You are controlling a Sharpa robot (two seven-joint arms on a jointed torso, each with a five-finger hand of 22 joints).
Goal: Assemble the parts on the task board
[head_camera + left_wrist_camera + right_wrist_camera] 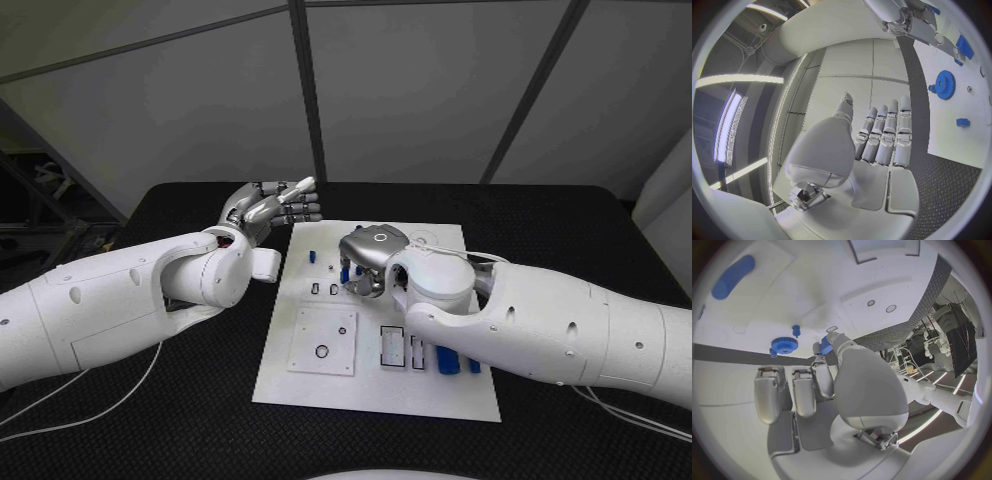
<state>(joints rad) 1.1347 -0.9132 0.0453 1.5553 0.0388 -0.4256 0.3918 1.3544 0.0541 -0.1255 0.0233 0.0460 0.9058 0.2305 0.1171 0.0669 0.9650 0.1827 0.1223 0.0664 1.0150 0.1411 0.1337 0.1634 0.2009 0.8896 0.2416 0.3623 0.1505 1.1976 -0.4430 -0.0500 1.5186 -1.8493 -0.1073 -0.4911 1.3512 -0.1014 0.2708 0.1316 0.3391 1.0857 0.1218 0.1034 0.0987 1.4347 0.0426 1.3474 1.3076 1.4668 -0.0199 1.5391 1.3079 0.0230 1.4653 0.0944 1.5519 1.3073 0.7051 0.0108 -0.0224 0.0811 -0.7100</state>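
Note:
The white task board point(378, 385) lies in the middle of the black table. My right hand point(369, 262) hovers low over the board's far half with its fingers curled down. In the right wrist view its thumb and a finger pinch a small blue part point(825, 346). A blue gear point(784, 345) sits on the board just beyond those fingers, with a small blue peg point(796, 330) beside it. My left hand point(274, 208) is raised off the board's far left corner, fingers straight and holding nothing. The gear point(944, 84) also appears in the left wrist view.
Small blue parts lie on the board: one near the left edge point(312, 257), two in the near right area point(447, 357), a long oblong one point(732, 276). A square inset plate point(323, 340) occupies the near left. White cables trail on the table.

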